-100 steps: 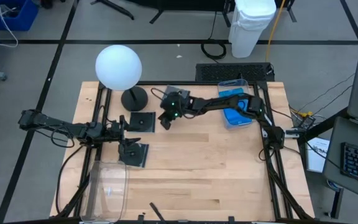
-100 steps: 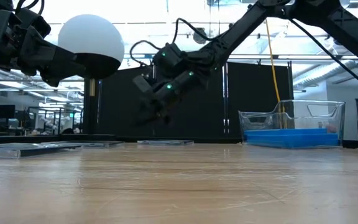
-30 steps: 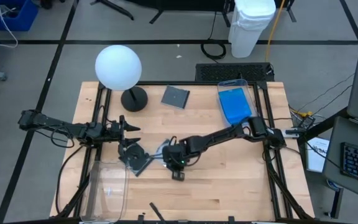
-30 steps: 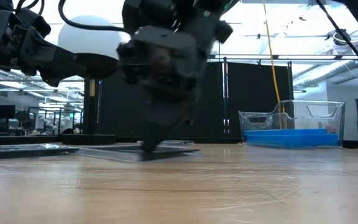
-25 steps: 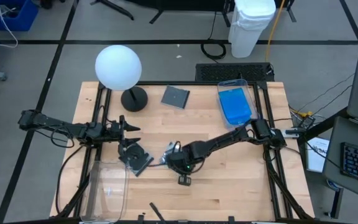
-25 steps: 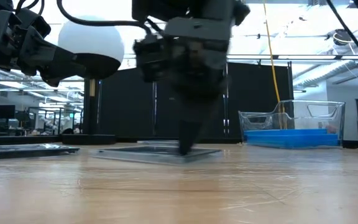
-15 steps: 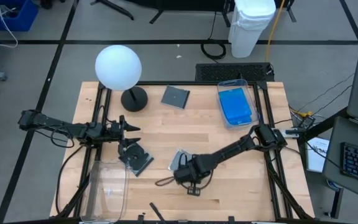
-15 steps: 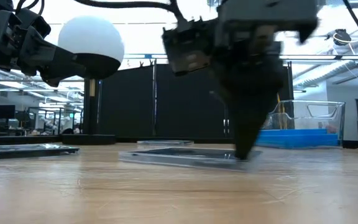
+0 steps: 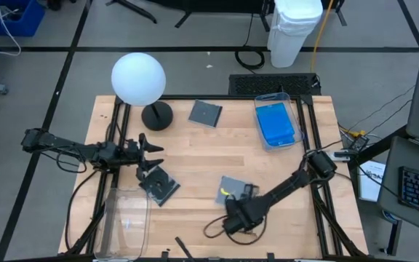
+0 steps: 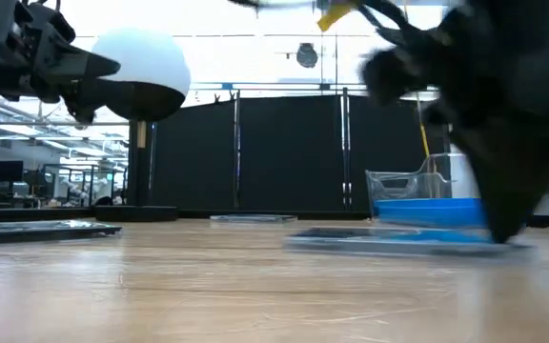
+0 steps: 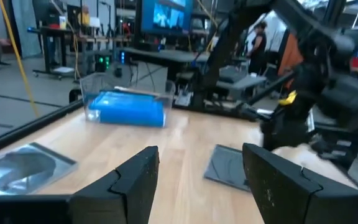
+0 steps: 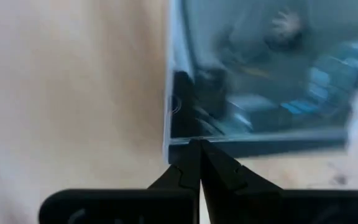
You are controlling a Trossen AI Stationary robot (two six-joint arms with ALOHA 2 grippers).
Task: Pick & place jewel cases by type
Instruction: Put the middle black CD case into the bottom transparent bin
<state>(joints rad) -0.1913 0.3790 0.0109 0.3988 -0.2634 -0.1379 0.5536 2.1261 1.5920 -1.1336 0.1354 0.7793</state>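
A dark grey jewel case (image 9: pixel 231 189) lies flat on the table near its near edge, right of centre. My right gripper (image 9: pixel 236 206) points down at the case's near side, shut. A second dark case (image 9: pixel 158 186) lies near my left gripper (image 9: pixel 151 149), which waits level and open at the table's left. A third dark case (image 9: pixel 204 113) lies at the far side. Blue jewel cases (image 9: pixel 276 125) lie in a clear bin (image 9: pixel 282 96) at the far right. In the left wrist view, the open fingers (image 11: pixel 135 180) frame the sliding case (image 11: pixel 229 165). My right gripper presses its shut fingertips (image 12: pixel 197 149) on the dark case's edge (image 12: pixel 219 138), close to a corner (image 12: pixel 169 146). The fingers come from above, pointing down. The case (image 10: pixel 398 240) lies flat on the table with the fingertips at its end.
A white globe lamp (image 9: pixel 138 78) on a black base (image 9: pixel 156 115) stands at the far left. A clear bin (image 9: pixel 126 218) lies at the near left corner. Bare wood shows in the table's middle and along the near edge.
My right gripper has gone toward the table's right and near edges, staying shut. The dark case under its tips has slid along the table with it, away from the case by my left gripper. My left gripper has tipped up slightly.
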